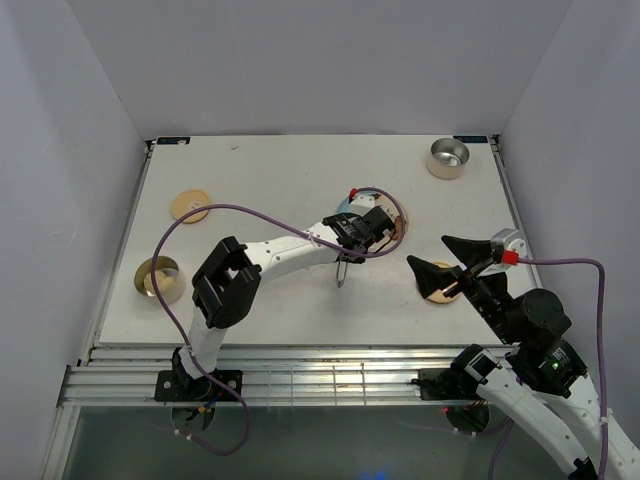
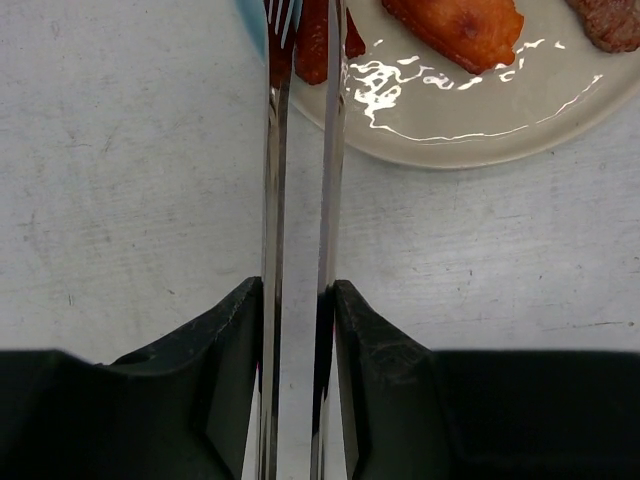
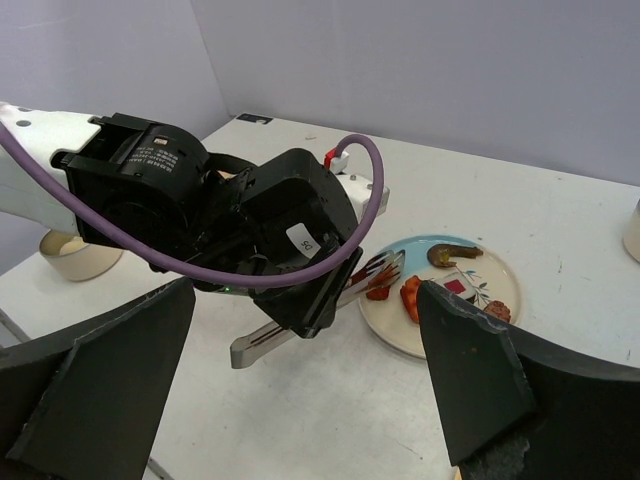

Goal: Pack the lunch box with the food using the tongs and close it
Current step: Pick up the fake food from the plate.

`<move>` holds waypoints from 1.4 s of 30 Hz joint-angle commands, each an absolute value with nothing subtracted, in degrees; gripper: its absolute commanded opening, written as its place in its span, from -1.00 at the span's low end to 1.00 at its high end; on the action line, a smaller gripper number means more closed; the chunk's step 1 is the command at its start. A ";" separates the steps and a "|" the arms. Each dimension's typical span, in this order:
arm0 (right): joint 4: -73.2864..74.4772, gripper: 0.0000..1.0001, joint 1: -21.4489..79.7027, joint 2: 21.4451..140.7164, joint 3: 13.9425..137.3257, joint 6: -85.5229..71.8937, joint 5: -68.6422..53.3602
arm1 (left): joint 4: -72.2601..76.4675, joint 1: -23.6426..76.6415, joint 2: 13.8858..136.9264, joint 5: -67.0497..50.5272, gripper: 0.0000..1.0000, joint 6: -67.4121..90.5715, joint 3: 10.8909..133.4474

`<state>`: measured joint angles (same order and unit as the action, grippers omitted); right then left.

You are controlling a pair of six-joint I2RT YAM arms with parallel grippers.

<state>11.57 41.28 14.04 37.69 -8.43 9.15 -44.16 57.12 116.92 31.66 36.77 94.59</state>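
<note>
My left gripper (image 1: 365, 228) (image 2: 298, 285) is shut on the silver tongs (image 2: 272, 200), both fingers pressing on the two arms. The tong tips (image 3: 385, 270) reach over the near edge of the blue-and-white plate (image 2: 480, 130) and stand on either side of a small orange-red piece (image 2: 312, 45) of the food. Beside it on the plate lie a bigger orange piece (image 2: 460, 25) and a brown sausage piece (image 2: 612, 22). My right gripper (image 1: 428, 252) hangs open to the right of the plate (image 1: 347, 205), holding nothing. Two open round tins (image 1: 447, 157) (image 1: 158, 280) are in view; I cannot tell which is the lunch box.
A tan round lid (image 1: 190, 205) lies at the back left. Another tan disc (image 1: 438, 292) lies under my right gripper. The tongs' joined end (image 1: 343, 280) sticks out toward the near side. Grey walls close in the table on three sides.
</note>
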 commanded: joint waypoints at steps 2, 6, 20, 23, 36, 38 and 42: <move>9.76 0.95 41.48 13.18 39.38 -7.65 10.63 | -44.83 57.39 115.05 32.08 -0.16 37.44 97.03; 9.76 0.95 41.48 13.10 39.46 -7.56 10.90 | -45.17 57.39 113.73 32.17 -0.25 37.62 97.03; 9.58 0.95 41.48 13.01 39.46 -7.56 10.99 | -45.26 57.39 112.24 31.56 -0.24 36.56 98.52; 9.58 0.95 41.48 13.10 39.46 -7.56 11.07 | -45.70 57.48 111.97 30.59 -0.16 36.56 98.53; 10.28 0.95 41.48 11.08 40.43 -7.38 11.86 | -49.21 58.45 112.32 30.15 0.02 37.53 99.58; 10.28 0.95 41.48 10.73 40.34 -7.21 11.95 | -49.57 58.53 112.67 30.23 0.04 37.70 100.02; 10.20 0.95 41.48 10.55 40.25 -7.29 12.22 | -50.36 58.62 113.73 29.97 0.04 37.79 100.72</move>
